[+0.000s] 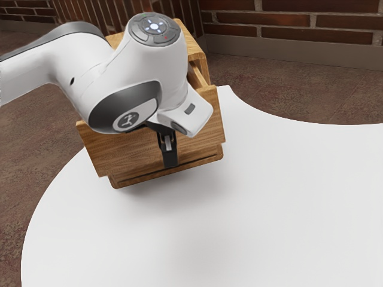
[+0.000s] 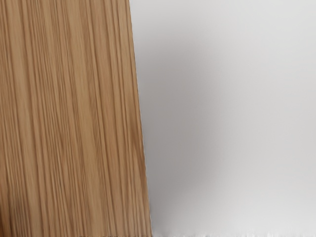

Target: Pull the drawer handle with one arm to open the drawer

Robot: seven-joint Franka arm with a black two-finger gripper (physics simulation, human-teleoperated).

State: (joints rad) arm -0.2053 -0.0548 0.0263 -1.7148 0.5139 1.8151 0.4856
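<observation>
Centre frame: end effector (image 1: 168, 150) against the wooden drawer (image 1: 200, 116) front, on the white table (image 1: 269, 209) | grip: cannot tell, handle hidden | step: likely pulling | next: a straight, steady outward draw

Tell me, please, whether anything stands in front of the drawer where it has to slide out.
Nothing visible does. In the exterior view the gripper hangs close against the wooden front of the drawer, and ahead of that front I see just the white table. I cannot make out the handle itself.
</observation>
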